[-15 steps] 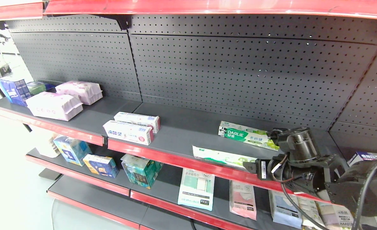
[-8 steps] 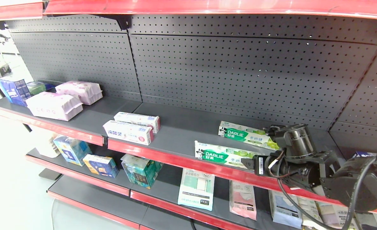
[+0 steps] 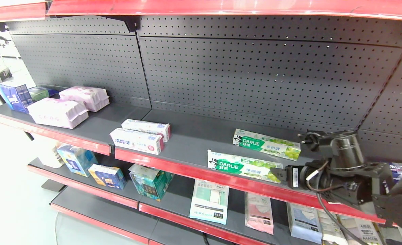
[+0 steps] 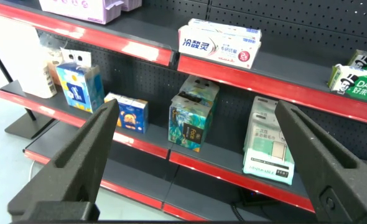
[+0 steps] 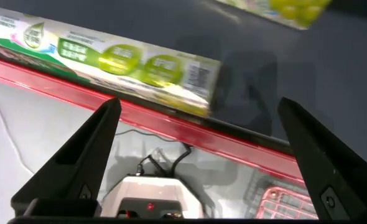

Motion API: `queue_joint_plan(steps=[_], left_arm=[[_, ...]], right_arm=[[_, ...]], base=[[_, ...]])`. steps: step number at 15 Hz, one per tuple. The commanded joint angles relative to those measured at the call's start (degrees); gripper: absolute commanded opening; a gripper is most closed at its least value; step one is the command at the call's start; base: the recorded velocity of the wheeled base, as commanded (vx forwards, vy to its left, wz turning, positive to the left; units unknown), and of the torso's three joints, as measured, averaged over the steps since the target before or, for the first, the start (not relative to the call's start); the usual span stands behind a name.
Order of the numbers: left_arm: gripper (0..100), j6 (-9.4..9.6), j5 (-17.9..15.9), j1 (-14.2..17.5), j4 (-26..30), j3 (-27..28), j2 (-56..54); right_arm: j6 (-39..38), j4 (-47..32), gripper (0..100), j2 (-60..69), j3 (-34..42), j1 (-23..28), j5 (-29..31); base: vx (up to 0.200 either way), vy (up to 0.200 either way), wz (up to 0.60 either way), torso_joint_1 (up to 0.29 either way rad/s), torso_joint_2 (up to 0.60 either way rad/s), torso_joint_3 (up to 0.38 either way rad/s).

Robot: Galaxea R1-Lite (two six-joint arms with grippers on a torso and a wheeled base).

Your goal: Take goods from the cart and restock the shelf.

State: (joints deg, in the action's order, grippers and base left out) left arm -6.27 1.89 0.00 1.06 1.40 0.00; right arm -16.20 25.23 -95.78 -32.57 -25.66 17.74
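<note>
Toothpaste box (image 3: 243,166): now lying released along shelf (image 3: 194,136) front edge, before its twin (image 3: 267,144). Withdrawing right gripper (image 5: 195,118) rightward, jaws wide, empty; holding left gripper (image 4: 196,106) wide too. Needing another cart trip.

Two pale pink plastic-wrapped packs (image 3: 58,112) lie near the left end of the dark grey shelf board (image 3: 194,134), with a dark blue carton (image 3: 14,97) beside them at the very end. Two long white cartons with pink ends (image 3: 137,140) lie side by side at its red front edge. On the lower board (image 3: 179,195) stand a light blue box (image 3: 76,159), a teal box (image 3: 150,182) and a flat white-and-green pack (image 3: 209,200).
</note>
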Motion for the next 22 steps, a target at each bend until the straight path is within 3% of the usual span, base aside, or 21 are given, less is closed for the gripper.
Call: queue_joint_plan(steps=[1, 2, 6, 9, 11, 12, 14, 17, 20, 22], left_arm=[[100, -0.06, 0.04, 0.00, -0.01, 0.00, 0.00], [100, -0.06, 0.04, 0.00, -0.01, 0.00, 0.00], [100, -0.06, 0.04, -0.09, -0.01, 0.00, 0.00], [100, 0.03, 0.04, 0.00, -0.01, 0.00, 0.00], [100, -0.06, 0.04, 0.00, -0.01, 0.00, 0.00], [100, -0.06, 0.04, 0.00, -0.01, 0.00, 0.00], [100, -0.06, 0.04, 0.00, -0.01, 0.00, 0.00], [100, -0.06, 0.04, 0.00, -0.01, 0.00, 0.00], [100, -0.06, 0.04, 0.00, -0.01, 0.00, 0.00], [100, -0.06, 0.04, 0.00, -0.01, 0.00, 0.00]], right_arm=[[4.16, -0.27, 100, 10.09, 5.77, 3.86, -0.69], [10.22, -0.27, 100, 17.12, 11.04, 7.82, -2.44], [22.79, -0.27, 100, 35.05, 23.70, 16.08, -4.73], [24.02, -1.68, 100, 49.38, 32.57, 17.22, -4.29], [24.55, -10.29, 100, 59.04, 32.05, 17.31, -4.29], [27.54, -21.28, 100, 70.38, 30.20, 17.05, -4.73], [29.56, -32.09, 100, 83.65, 27.48, 16.61, -4.82], [26.57, -31.83, 100, 90.24, 27.92, 17.14, -3.76], [19.98, -24.80, 100, 90.24, 31.08, 17.14, -1.92], [19.63, -24.36, 100, 90.24, 31.25, 17.05, -5.17]], base=[[0.000, 0.000, 0.00, 0.000, 0.00, 0.000], [0.000, 0.000, 0.00, 0.000, 0.00, 0.000], [0.000, 0.000, 0.00, 0.000, 0.00, 0.000], [0.000, 0.000, 0.00, 0.000, 0.00, 0.000], [0.000, 0.000, 0.00, 0.000, 0.00, 0.000], [0.000, 0.000, 0.00, 0.000, 0.00, 0.000], [0.000, 0.000, 0.00, 0.000, 0.00, 0.000], [0.000, 0.000, 0.00, 0.000, 0.00, 0.000], [0.000, 0.000, 0.00, 0.000, 0.00, 0.000], [0.000, 0.000, 0.00, 0.000, 0.00, 0.000]])
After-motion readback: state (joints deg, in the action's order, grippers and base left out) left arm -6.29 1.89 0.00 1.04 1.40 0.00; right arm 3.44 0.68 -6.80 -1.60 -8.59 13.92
